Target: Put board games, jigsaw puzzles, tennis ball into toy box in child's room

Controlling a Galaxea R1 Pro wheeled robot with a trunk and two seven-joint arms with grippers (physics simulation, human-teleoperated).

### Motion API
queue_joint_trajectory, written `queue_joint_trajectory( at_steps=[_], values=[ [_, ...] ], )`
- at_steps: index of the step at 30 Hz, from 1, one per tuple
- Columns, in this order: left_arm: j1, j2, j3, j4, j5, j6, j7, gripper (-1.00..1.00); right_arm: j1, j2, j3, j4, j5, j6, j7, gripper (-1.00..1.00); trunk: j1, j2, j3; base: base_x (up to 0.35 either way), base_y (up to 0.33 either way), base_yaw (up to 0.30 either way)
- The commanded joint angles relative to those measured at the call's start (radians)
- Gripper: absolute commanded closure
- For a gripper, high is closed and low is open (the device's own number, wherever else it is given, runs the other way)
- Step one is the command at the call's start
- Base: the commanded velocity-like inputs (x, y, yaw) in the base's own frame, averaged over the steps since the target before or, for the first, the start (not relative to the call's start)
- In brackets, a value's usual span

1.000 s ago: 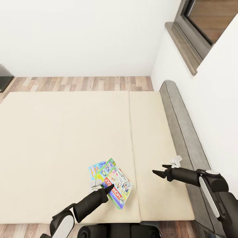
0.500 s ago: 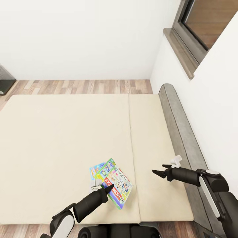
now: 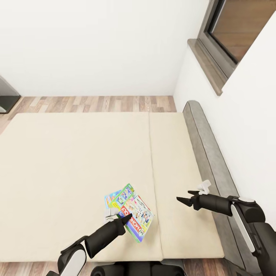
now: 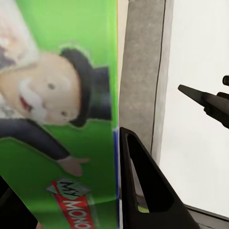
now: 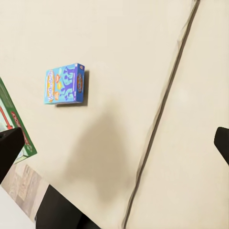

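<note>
here the beige bed (image 3: 76,161) takes up most of the head view, its dark grey headboard (image 3: 207,149) running along the right against a white wall with a brown-framed window (image 3: 222,34) above; a strip of wood-plank floor (image 3: 99,103) lies beyond the far edge, and a dark piece of furniture (image 3: 5,97) sits at the far left. nothing stands between the arms and the game on the mattress.

two board games are near the bed's near edge, left of the mattress seam: a green-edged monopoly box (image 3: 137,218) held above the bed in the left gripper, overlapping a blue game box (image 3: 113,197) lying just to its far left. the left tool (image 3: 119,218) sits at the near left corner of the monopoly box, its black fingers at the box's edge, holding it. the left wrist view shows the monopoly box's green cover (image 4: 57,119) pressed close along one black finger (image 4: 143,191), with the right tool's tip (image 4: 205,102) beyond.

the right tool (image 3: 184,196) hovers over bare mattress to the right of the seam, well apart from the games, its fingers spread with nothing between them. the right wrist view looks down on the blue game box (image 5: 66,85) lying flat, apart from the green box's edge (image 5: 16,131)
</note>
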Motion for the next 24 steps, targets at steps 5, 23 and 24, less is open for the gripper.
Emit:
queue_joint_trajectory(
  at_steps=[5,23,24],
  values=[
    [0.000,0.000,0.000,-0.001,0.007,0.005,0.002,1.00,0.000,0.000,0.003,0.000,-0.005,0.008,-0.001,-1.00,0.001,-0.001,0.007,0.000,0.000,0.000],
    [0.000,-0.001,-0.003,-0.001,0.007,0.005,0.001,1.00,0.000,0.000,0.011,-0.007,-0.006,0.008,0.002,-1.00,0.001,-0.001,0.021,0.000,0.000,0.000],
    [0.000,-0.001,-0.003,-0.001,0.007,0.005,0.001,1.00,0.000,0.000,0.011,-0.007,-0.006,0.008,0.002,-1.00,0.001,-0.001,0.022,0.000,0.000,0.000]
  ],
)
